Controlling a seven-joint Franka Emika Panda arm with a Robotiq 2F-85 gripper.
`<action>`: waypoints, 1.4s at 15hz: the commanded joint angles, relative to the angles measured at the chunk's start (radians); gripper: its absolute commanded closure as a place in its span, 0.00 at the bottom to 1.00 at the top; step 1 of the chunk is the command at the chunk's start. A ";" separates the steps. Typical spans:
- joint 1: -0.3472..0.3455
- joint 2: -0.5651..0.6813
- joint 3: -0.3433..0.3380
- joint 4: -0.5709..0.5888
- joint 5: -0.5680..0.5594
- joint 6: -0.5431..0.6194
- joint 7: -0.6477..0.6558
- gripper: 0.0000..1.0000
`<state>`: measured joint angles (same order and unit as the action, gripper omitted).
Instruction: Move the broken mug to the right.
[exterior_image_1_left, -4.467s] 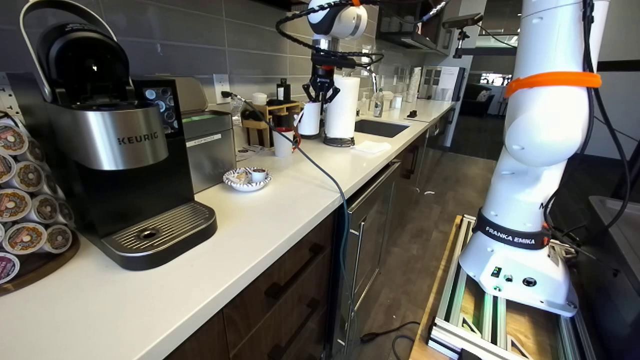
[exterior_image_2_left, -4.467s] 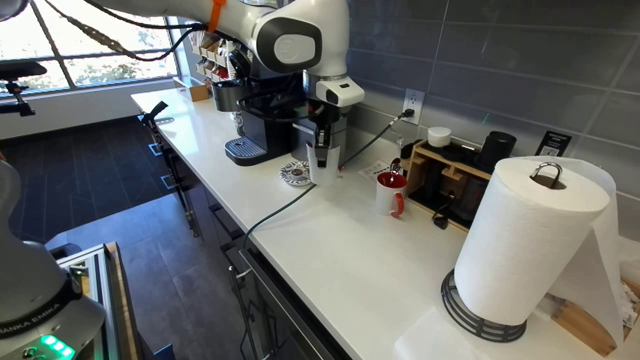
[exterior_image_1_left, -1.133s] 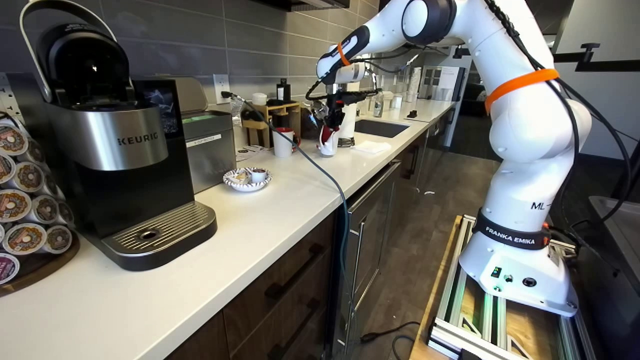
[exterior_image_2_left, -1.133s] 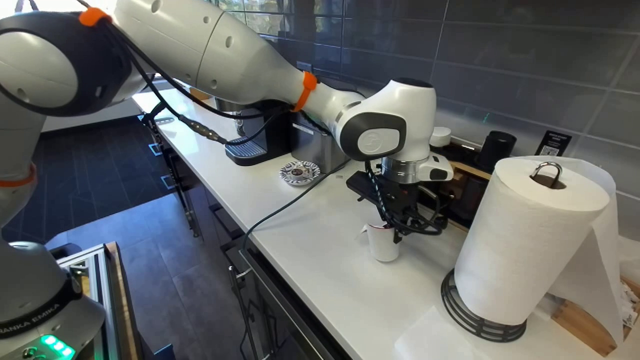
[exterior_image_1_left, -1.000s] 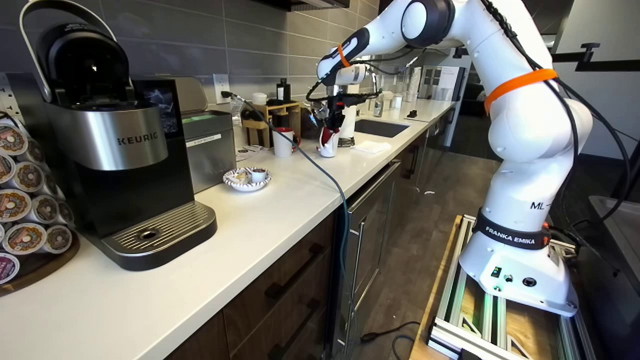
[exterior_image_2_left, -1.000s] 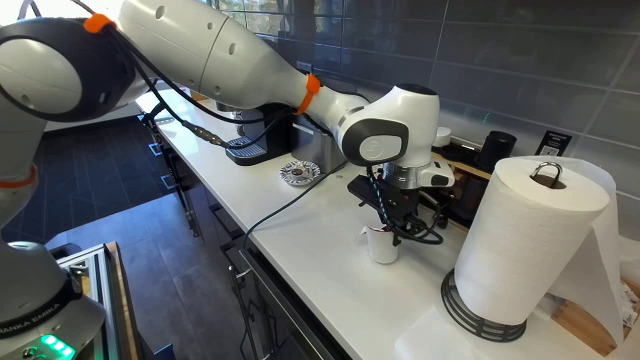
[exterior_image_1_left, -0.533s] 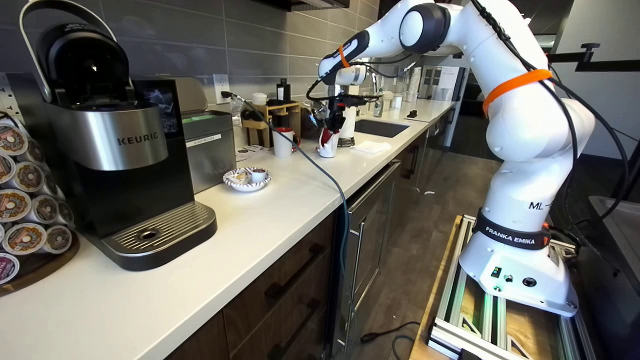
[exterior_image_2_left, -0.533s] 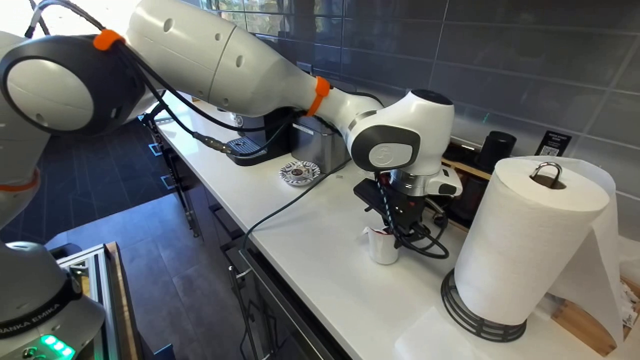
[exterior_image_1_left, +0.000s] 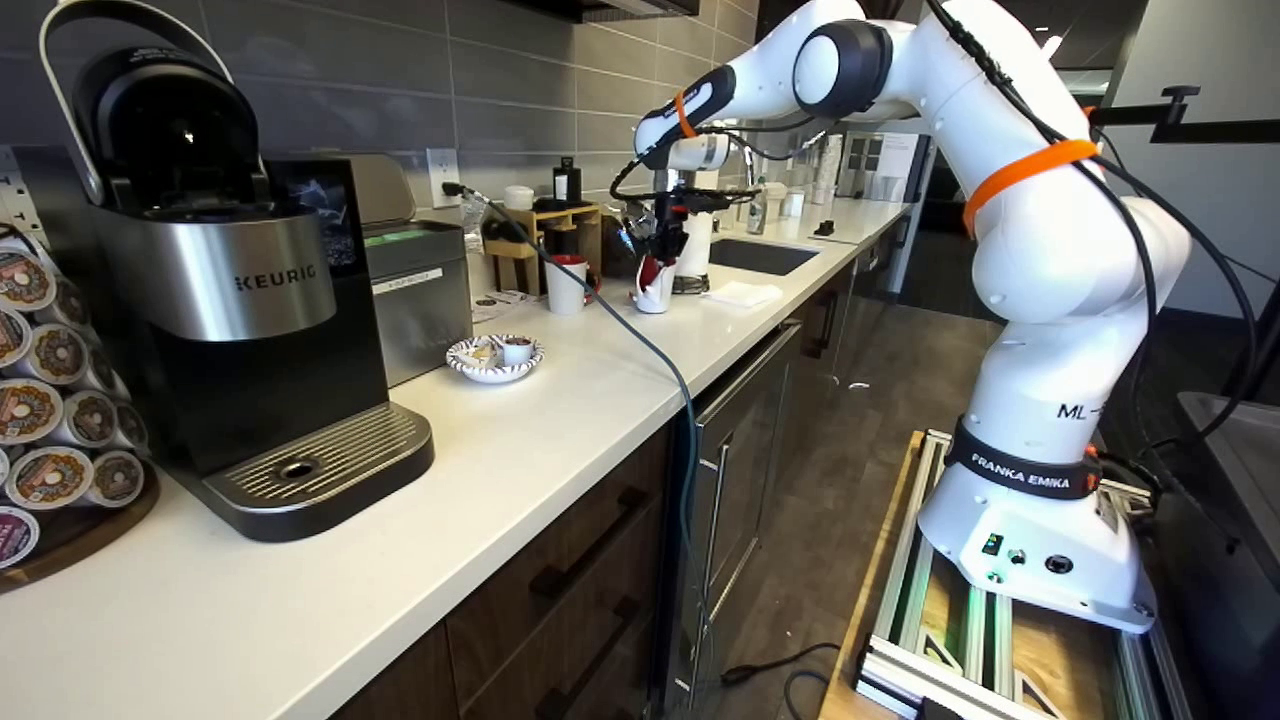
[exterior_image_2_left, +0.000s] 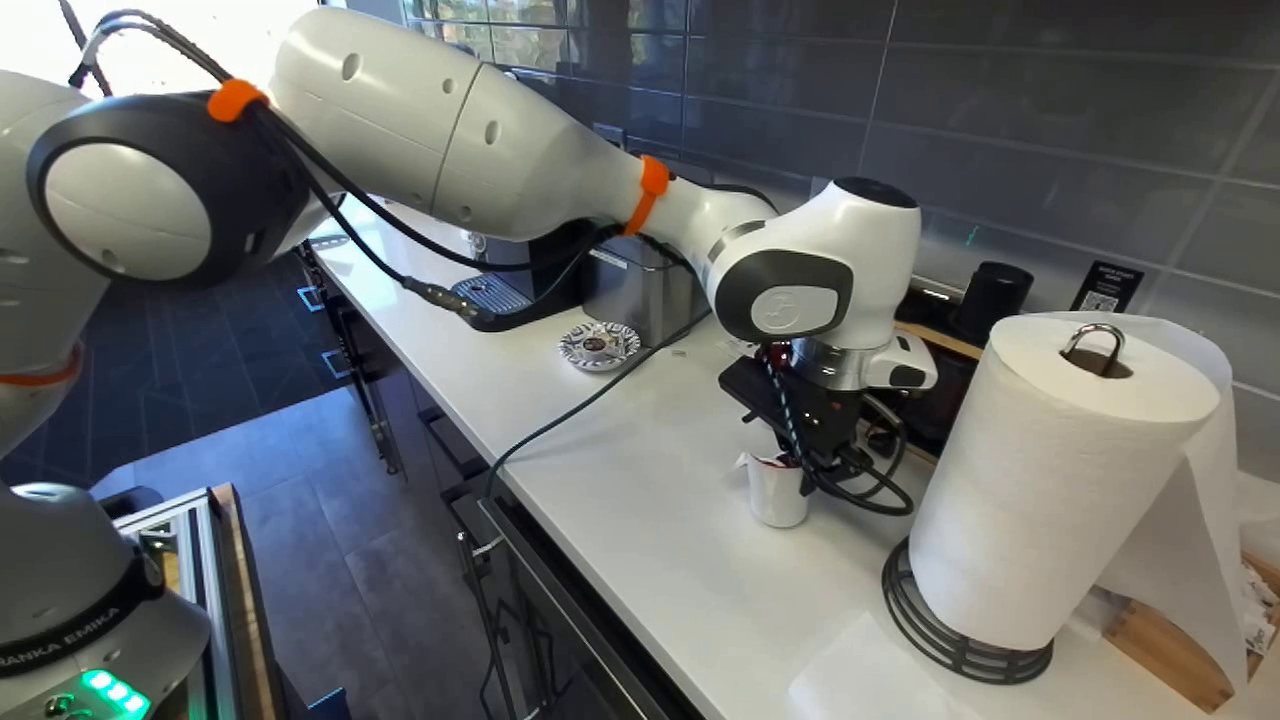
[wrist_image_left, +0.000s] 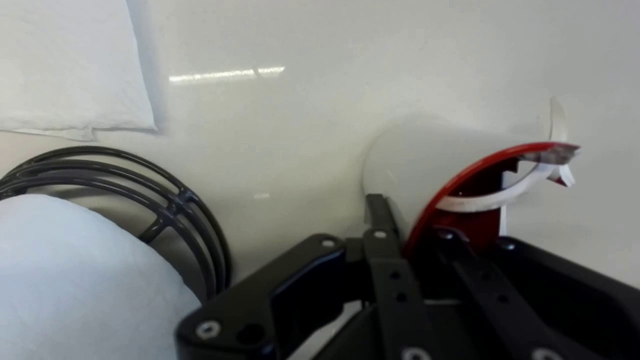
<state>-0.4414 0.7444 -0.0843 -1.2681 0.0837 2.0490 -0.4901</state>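
Observation:
The broken mug (exterior_image_1_left: 653, 290) is white outside and red inside, with a jagged broken rim and white handle pieces. It stands nearly upright at counter level in both exterior views (exterior_image_2_left: 776, 497); whether its base touches the counter I cannot tell. In the wrist view the mug (wrist_image_left: 420, 155) shows its red rim and white outer wall. My gripper (wrist_image_left: 412, 222) has one finger outside the wall and one inside the mug, shut on the wall. The inner fingertip is hidden in the dark interior. The gripper (exterior_image_2_left: 800, 465) points down from above.
The paper-towel roll (exterior_image_2_left: 1050, 490) on its dark wire base stands close by. A napkin (wrist_image_left: 70, 65) lies near it. A whole white-and-red mug (exterior_image_1_left: 567, 285) stands by the wooden organizer (exterior_image_1_left: 590, 235). A saucer-like dish (exterior_image_2_left: 600, 346) and cable (exterior_image_2_left: 570, 412) lie on the counter.
Earlier the mug hung in the air in my gripper; it is now lowered to counter level nearer the paper-towel roll. In the last half second mug and gripper shift slightly toward the wall.

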 joint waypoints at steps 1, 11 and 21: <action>-0.008 0.031 0.007 0.064 -0.002 -0.046 -0.006 0.97; -0.004 0.057 0.004 0.111 -0.014 -0.095 -0.004 0.49; -0.001 -0.068 -0.010 0.004 -0.004 -0.068 -0.014 0.00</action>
<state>-0.4412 0.7514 -0.0946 -1.1808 0.0791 1.9709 -0.4900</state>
